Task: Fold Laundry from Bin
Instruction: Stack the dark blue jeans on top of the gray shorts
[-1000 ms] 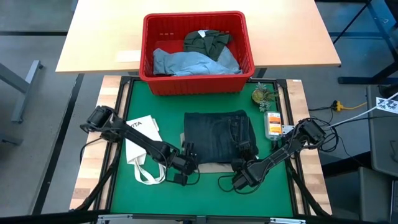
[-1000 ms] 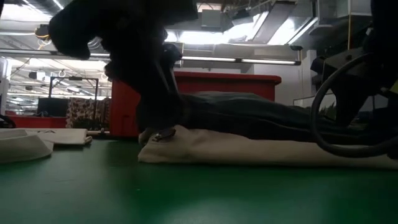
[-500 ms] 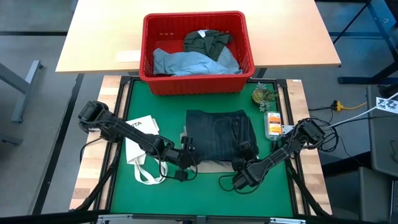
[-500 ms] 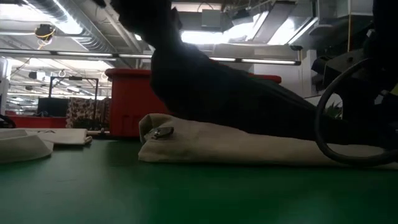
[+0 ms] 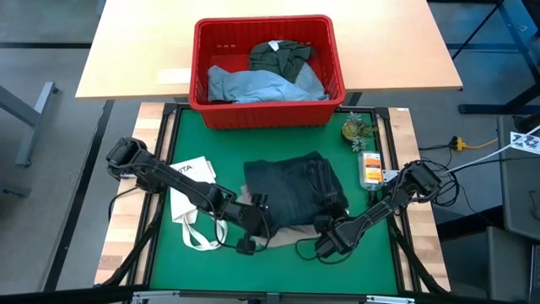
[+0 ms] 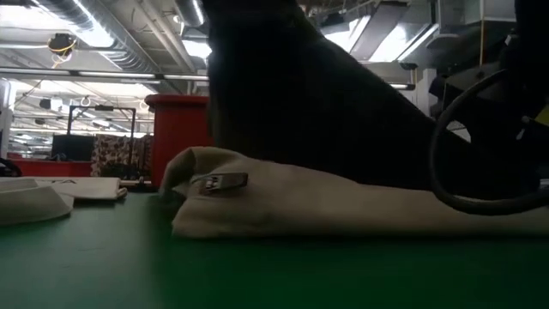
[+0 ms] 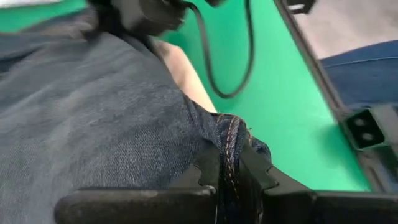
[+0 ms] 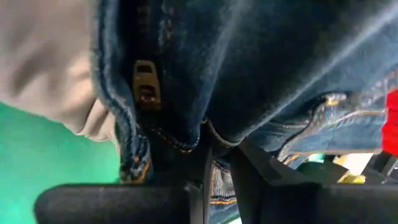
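Gripping near edge of dark navy jeans (image 5: 293,191), both tools: left tool (image 5: 256,224) clenched on hem, right tool (image 5: 325,226) on waistband. Lying on beige trousers (image 5: 278,237), just in front of red bin (image 5: 202,93), on green desk (image 5: 198,263).

The right tool (image 8: 214,177) pinches dark navy jeans (image 8: 249,68) over beige trousers (image 8: 46,56).

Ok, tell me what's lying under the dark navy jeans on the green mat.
Beige trousers lie under the dark navy jeans, their edge showing along the near side. The rest is covered by the jeans, which both pincers grip at the near corners.
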Motion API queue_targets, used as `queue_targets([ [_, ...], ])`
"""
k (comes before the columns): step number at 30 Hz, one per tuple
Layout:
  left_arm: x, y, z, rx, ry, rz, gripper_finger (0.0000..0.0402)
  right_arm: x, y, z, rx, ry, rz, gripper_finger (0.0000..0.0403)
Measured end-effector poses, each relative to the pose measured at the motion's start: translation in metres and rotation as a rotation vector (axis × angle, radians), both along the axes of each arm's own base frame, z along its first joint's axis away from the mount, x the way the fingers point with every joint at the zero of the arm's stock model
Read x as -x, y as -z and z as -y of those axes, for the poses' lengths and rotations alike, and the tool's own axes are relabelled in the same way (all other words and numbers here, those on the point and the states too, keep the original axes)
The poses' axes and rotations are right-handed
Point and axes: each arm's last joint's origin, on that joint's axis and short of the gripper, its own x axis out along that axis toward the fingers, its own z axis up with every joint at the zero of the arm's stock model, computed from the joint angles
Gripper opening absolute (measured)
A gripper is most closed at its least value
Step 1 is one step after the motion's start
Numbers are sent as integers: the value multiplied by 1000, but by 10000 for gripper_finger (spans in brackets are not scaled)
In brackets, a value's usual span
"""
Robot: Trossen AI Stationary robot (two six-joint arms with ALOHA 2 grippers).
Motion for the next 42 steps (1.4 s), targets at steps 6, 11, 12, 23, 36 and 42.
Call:
queue_targets([
  [6,2,19,12,56,-39,-97,16,-1,1,0,-6,0,15,49],
  [11,-4,40,20,61,-25,-148,20,-2,-1,-1,-10,1,15,49],
  [12,-5,45,22,71,-34,-165,24,-3,-2,-1,-12,3,12,49],
  [23,-4,52,26,159,-28,-236,123,-16,-19,-8,-91,23,23,49],
  [36,3,18,16,160,38,-137,136,-9,-22,-8,-135,65,-78,122],
  [42,7,-6,1,131,-25,-51,115,-6,-36,-9,-165,102,-175,186],
])
